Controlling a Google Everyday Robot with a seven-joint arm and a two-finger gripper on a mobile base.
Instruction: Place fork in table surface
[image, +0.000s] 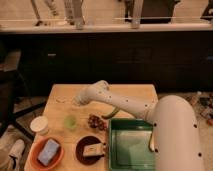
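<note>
In the camera view, the white arm reaches from the lower right of the frame up toward the middle, and its end effector hangs over the left-centre of the pale wooden bench. Whether it is released or clenched I cannot tell. The fork shows as a faint pale sliver at the end effector just above the bench. Nearer the lower left stand a small white cup, a green cup and an orange bowl; a green tray sits lower centre.
</note>
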